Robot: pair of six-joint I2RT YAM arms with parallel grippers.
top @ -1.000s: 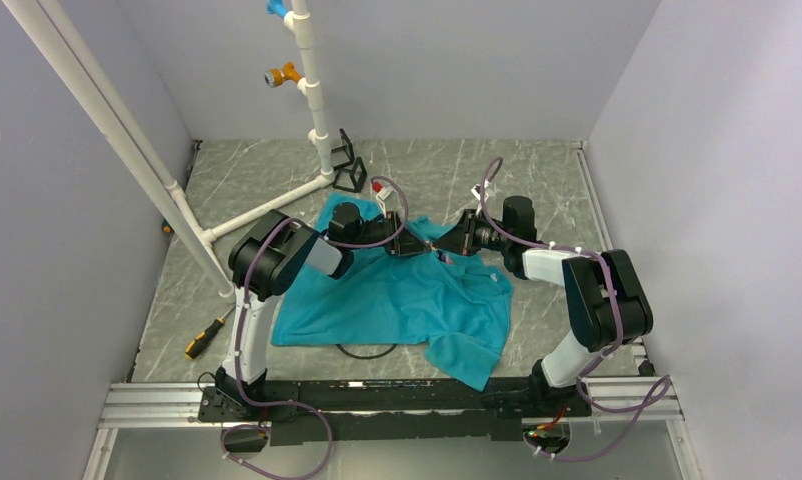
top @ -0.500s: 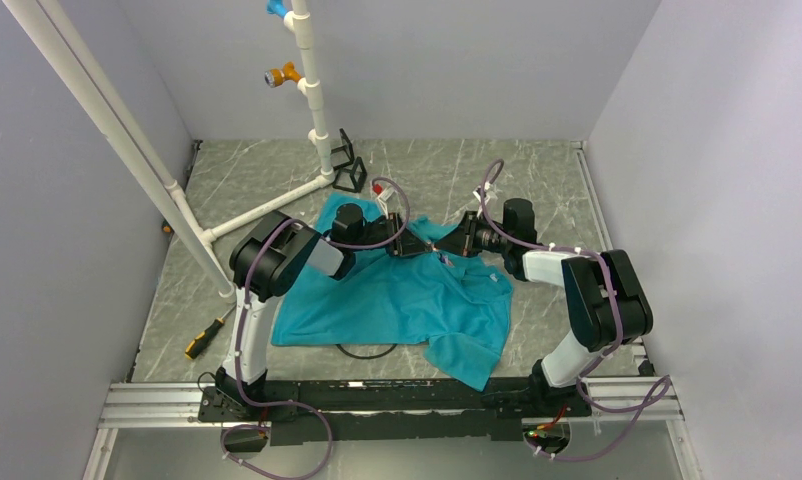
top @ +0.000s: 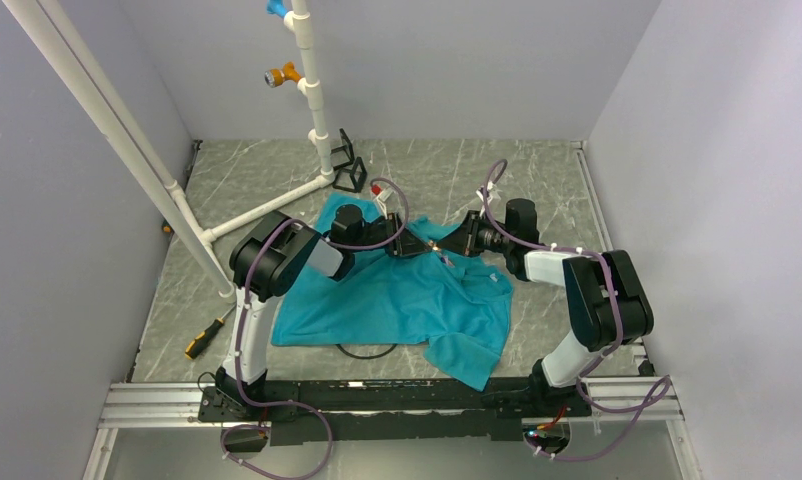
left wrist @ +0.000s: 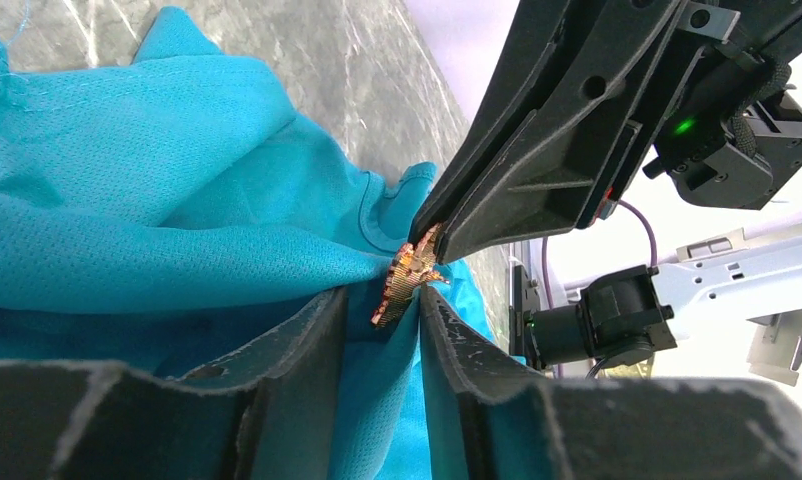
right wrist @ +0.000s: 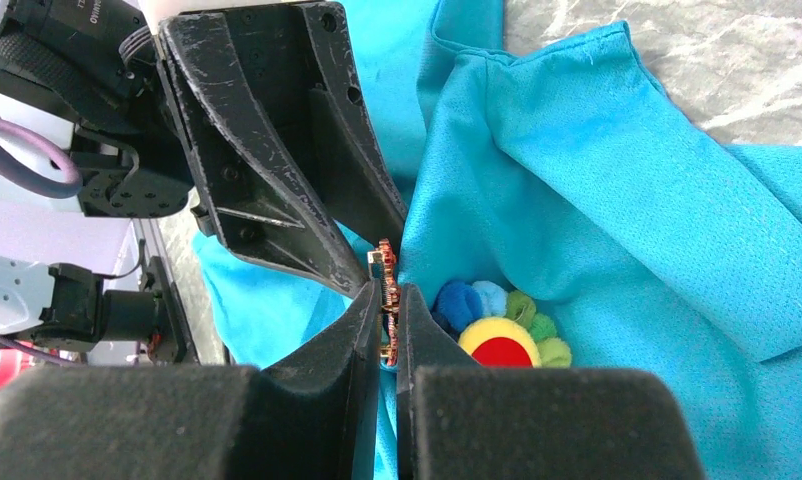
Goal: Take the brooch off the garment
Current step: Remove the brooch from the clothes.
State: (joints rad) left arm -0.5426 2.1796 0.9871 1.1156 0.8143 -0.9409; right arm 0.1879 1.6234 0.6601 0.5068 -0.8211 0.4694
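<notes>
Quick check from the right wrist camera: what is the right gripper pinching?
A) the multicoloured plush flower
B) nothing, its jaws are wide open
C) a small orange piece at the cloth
C: the right gripper has its jaws nearly closed on the small orange piece, while the plush flower sits untouched on the garment just beside the fingers.

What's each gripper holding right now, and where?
Right gripper: small orange brooch, by its edge. Left gripper: nothing, open around a garment fold beside that piece. Plush flower unheld.
</notes>
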